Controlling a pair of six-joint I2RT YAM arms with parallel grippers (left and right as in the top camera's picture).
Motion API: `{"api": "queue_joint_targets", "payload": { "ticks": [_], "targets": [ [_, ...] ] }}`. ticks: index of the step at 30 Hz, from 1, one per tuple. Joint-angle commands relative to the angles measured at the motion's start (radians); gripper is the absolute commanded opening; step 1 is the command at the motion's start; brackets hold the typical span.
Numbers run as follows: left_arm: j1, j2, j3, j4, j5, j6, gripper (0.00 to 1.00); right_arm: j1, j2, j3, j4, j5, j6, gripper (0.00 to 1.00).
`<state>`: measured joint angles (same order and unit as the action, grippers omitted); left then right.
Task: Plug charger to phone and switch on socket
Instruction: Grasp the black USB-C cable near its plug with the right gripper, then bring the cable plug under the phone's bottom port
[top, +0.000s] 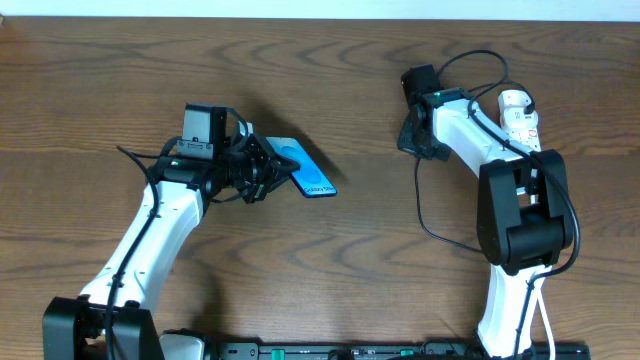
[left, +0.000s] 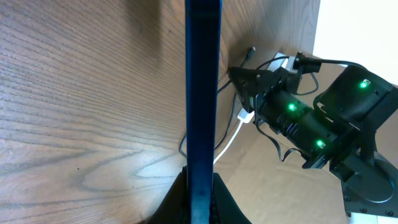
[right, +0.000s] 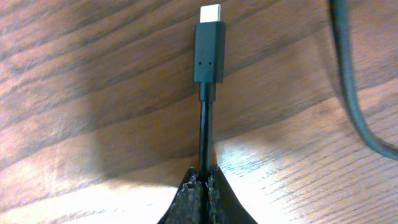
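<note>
My left gripper is shut on the phone, a slim blue-screened smartphone with a white strip, held tilted above the table left of centre. In the left wrist view the phone shows edge-on between the fingers. My right gripper is shut on the charger cable; its small black plug tip with a silver end points away from the fingers. The thin black cable loops down over the table. The socket, a white power strip, lies at the far right, partly behind my right arm.
The brown wooden table fills the view. My right arm shows in the left wrist view, with a white cord below it. A dark cable runs down the right side of the right wrist view.
</note>
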<state>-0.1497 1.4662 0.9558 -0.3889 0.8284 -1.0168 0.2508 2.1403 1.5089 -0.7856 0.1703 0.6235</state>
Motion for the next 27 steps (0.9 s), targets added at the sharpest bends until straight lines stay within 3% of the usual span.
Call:
{"api": "queue_joint_targets", "payload": {
  "ticks": [1,6,9,10,12,18,23,27],
  "targets": [
    [0.003,-0.009,0.014,0.002,0.013,0.013,0.07,0.009,0.056,-0.025,-0.016,-0.103,-0.067,0.01],
    [0.003,-0.01,0.014,0.002,0.034,0.009,0.07,0.008,0.043,-0.024,0.047,-0.656,-0.359,0.01],
    [0.003,-0.009,0.014,0.029,0.071,0.049,0.07,0.004,-0.068,-0.024,0.048,-0.742,-0.452,0.01],
    [0.003,-0.009,0.014,0.126,0.146,0.108,0.07,0.003,-0.179,-0.024,0.022,-0.784,-0.533,0.01],
    [0.003,-0.009,0.014,0.25,0.206,0.107,0.07,0.003,-0.302,-0.024,-0.034,-0.783,-0.615,0.01],
    [0.003,0.017,0.014,0.407,0.171,0.106,0.07,0.016,-0.737,-0.038,-0.276,-0.893,-0.814,0.01],
    [0.003,0.023,0.015,0.529,0.174,0.071,0.07,0.077,-0.914,-0.238,-0.304,-0.899,-0.814,0.01],
    [0.003,0.023,0.015,0.75,0.175,-0.125,0.07,0.151,-1.012,-0.565,0.114,-0.899,-0.502,0.01]
  ]
}}
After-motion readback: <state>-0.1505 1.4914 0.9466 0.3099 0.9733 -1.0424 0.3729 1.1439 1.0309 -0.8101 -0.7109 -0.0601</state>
